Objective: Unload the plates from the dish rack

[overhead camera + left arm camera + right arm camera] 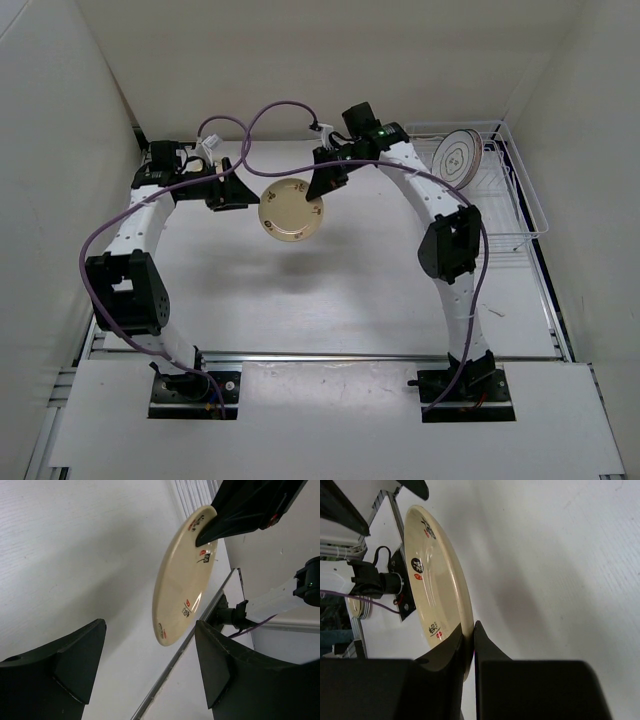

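Note:
A patterned cream-tan plate point(291, 211) hangs in the air above the middle of the table. My right gripper point(322, 187) is shut on its rim, and the right wrist view shows its fingers point(487, 647) pinching the plate's edge point(451, 580). My left gripper point(238, 193) is open just left of the plate and does not touch it. In the left wrist view the plate point(182, 580) sits ahead of the open fingers point(220, 660). A white plate with dark concentric rings point(458, 157) stands upright in the white wire dish rack point(515, 205) at the back right. The sunburst plate is out of view.
White walls close in the table on the left, back and right. A metal rail point(330, 356) runs across the near edge in front of the arm bases. Purple cables point(270, 115) loop above the back of the table.

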Tool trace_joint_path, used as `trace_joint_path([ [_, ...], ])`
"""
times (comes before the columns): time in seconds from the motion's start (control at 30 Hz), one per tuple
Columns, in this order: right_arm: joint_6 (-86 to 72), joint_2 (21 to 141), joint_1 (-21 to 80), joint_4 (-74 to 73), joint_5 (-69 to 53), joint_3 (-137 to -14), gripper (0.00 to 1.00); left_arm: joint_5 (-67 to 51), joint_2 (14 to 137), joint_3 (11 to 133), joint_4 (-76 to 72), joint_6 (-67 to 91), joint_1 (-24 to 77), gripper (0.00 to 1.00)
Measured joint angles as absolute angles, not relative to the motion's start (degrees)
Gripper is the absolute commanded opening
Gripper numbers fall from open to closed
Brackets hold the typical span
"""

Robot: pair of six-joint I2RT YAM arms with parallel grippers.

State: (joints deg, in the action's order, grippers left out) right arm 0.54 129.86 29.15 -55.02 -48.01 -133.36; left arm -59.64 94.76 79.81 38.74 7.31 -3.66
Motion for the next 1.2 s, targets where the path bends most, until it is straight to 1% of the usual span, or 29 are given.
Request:
trace_joint_path([
  [0.23, -3.4, 134.1, 30.2, -51.9, -49.3, -135.8, 0.00, -59.6, 94.5, 77.3, 38.9, 7.3, -3.6, 0.82],
  [0.37, -5.7, 135.4, 30.8, -50.3, -49.8, -136.9, 0.00, -59.6, 94.5, 77.3, 38.9, 7.3, -3.5, 0.75],
  [0.4, -6.2, 135.4, 31.0, -49.9, -50.0, -136.9, 0.00, -59.6, 94.5, 77.3, 39.0, 7.3, -3.5, 0.71],
  [0.5, -7.4, 135.4, 31.1, -49.0, -50.5, -137.2, 0.00, -59.6, 94.6, 77.3, 38.9, 7.3, -3.4, 0.68],
  [0.57, -8.1, 135.4, 31.2, -48.5, -51.0, -137.3, 0.00, -59.6, 95.0, 77.3, 38.9, 7.3, -3.2, 0.58],
  [0.6, -8.5, 135.4, 31.2, -48.2, -51.1, -137.3, 0.00, -59.6, 95.3, 77.3, 38.8, 7.3, -3.0, 0.49],
  [0.63, -8.6, 135.4, 31.1, -48.1, -51.2, -137.3, 0.00, -59.6, 95.8, 77.3, 38.8, 7.0, -2.8, 0.34],
  [0.7, -8.9, 135.5, 31.1, -47.8, -51.2, -137.3, 0.00, -59.6, 96.6, 77.3, 38.9, 7.0, -2.5, 0.19],
  [0.77, -9.1, 135.4, 31.1, -47.7, -51.0, -137.3, 0.00, -59.6, 97.3, 77.4, 38.9, 6.9, -2.4, 0.10],
  [0.87, -9.3, 135.5, 31.1, -47.7, -50.5, -137.3, 0.00, -59.4, 97.8, 77.8, 38.9, 6.9, -2.4, 0.10],
  [0.9, -9.3, 135.5, 31.1, -47.7, -50.5, -137.3, 0.02, -59.3, 97.9, 77.8, 38.9, 7.0, -2.4, 0.10],
  [0.93, -9.3, 135.5, 31.1, -47.7, -50.3, -137.3, 0.12, -59.2, 97.9, 77.9, 38.9, 7.1, -2.4, 0.10],
  [1.0, -9.5, 135.5, 31.1, -47.8, -49.8, -137.5, 0.49, -58.6, 98.0, 78.2, 38.8, 7.4, -2.4, 0.10],
  [1.03, -9.5, 135.5, 31.1, -47.9, -49.5, -137.5, 0.71, -57.2, 98.1, 78.4, 38.7, 7.9, -2.3, 0.10],
  [1.07, -9.5, 135.5, 31.1, -47.9, -48.9, -137.6, 0.78, -55.7, 98.1, 78.5, 38.5, 8.3, -2.3, 0.10],
  [1.13, -8.8, 135.5, 31.2, -48.0, -46.5, -137.7, 0.89, -52.1, 98.2, 78.7, 38.5, 9.1, -2.2, 0.10],
  [1.2, -8.2, 135.5, 31.1, -48.5, -44.0, -137.7, 0.92, -48.3, 98.2, 79.0, 38.5, 9.7, -2.2, 0.10],
])
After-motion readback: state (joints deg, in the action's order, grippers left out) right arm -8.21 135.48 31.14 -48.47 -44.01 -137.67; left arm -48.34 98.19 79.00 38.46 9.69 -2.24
